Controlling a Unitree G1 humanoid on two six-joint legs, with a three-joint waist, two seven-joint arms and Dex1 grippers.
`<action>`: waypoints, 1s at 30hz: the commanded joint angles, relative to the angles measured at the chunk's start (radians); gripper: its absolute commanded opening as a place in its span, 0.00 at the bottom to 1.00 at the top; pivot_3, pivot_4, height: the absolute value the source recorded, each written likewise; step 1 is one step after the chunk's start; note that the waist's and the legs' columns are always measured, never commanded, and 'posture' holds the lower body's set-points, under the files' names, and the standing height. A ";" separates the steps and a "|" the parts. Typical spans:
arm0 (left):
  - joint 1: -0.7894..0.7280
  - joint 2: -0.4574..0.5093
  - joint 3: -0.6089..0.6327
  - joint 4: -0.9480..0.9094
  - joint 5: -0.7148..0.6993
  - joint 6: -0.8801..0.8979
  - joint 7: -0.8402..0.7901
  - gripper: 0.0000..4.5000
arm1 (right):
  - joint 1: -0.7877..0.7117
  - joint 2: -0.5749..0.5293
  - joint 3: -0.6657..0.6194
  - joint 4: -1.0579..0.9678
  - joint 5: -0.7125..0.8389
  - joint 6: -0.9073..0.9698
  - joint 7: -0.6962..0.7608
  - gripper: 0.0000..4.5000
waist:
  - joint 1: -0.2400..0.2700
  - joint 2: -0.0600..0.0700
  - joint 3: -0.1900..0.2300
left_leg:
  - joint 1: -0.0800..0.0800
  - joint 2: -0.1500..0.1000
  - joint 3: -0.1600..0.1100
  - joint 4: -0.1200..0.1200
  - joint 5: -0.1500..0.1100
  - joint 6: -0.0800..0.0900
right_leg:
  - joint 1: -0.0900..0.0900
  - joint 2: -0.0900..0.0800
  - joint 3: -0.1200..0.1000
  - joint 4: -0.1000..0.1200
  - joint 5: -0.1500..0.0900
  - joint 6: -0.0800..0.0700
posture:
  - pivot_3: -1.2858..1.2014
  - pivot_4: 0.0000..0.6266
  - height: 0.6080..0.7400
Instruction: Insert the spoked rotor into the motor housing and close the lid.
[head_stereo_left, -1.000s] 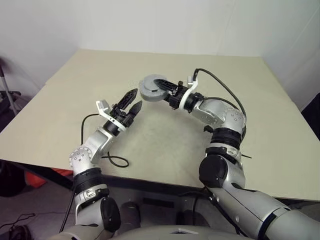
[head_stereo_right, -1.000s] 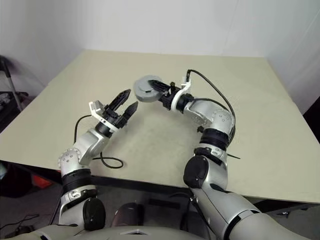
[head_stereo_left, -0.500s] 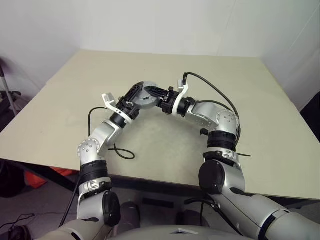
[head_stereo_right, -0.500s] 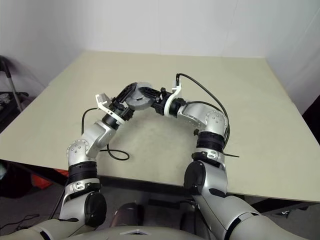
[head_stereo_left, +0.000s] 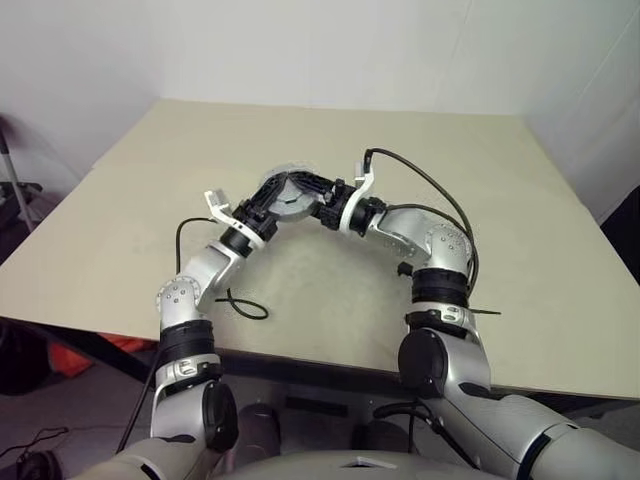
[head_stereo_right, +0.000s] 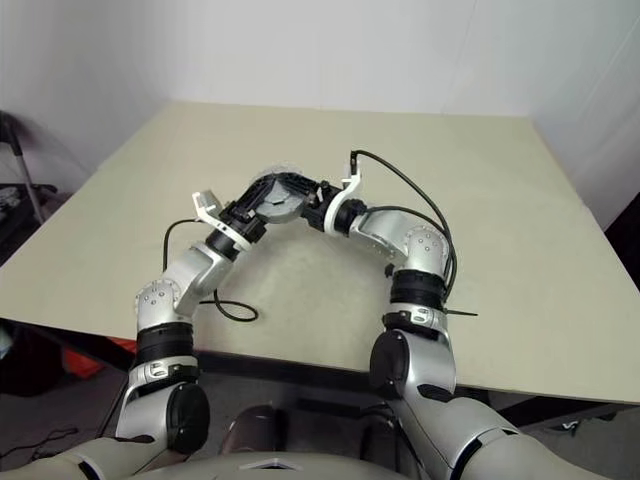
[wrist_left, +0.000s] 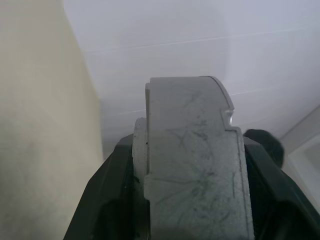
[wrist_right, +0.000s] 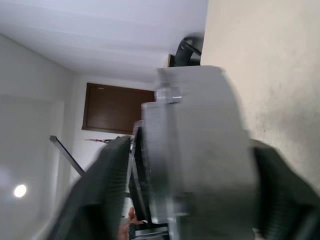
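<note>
A round grey metal part, the motor housing, hangs above the table between my two grippers. My left gripper is shut on it. In the left wrist view the housing stands edge-on with both dark fingers pressed against its faces. A thinner grey layer lies against one face; whether that is the lid I cannot tell. My right gripper reaches in from the other side, open, its fingers flanking the same housing. The spoked rotor is hidden.
The beige table spreads wide around the arms. A black cable loops on it by my left forearm, near the front edge. Another cable arcs above my right forearm.
A second ago my right gripper alone held the housing and my left stood open, apart. The left has moved in and shut on the housing, and the right's fingers have spread.
</note>
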 joint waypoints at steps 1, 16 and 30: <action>-0.030 0.007 -0.016 -0.012 0.004 -0.006 -0.016 0.49 | -0.010 0.016 0.051 -0.085 -0.053 -0.085 0.025 0.99 | 0.000 0.000 0.000 | 0.000 0.000 0.000 0.000 0.000 0.000 | 0.000 0.000 0.000 0.000 0.000 0.000 | 0.52 0.00 1.00; -0.016 0.135 0.147 0.077 0.310 -0.454 0.042 0.49 | 0.041 -0.029 0.092 -0.060 -0.246 -0.269 0.074 0.99 | -0.019 -0.005 0.001 | 0.000 0.001 -0.002 0.000 0.000 -0.001 | 0.000 0.001 -0.001 0.002 0.000 0.001 | 0.52 0.00 1.00; -0.057 0.189 0.195 0.222 0.437 -0.554 0.143 0.49 | 0.022 -0.025 0.051 0.001 -0.237 -0.278 0.071 0.99 | -0.002 -0.015 0.001 | 0.001 0.000 -0.004 0.004 0.002 -0.003 | 0.003 0.000 -0.001 0.002 0.002 0.002 | 0.52 0.00 1.00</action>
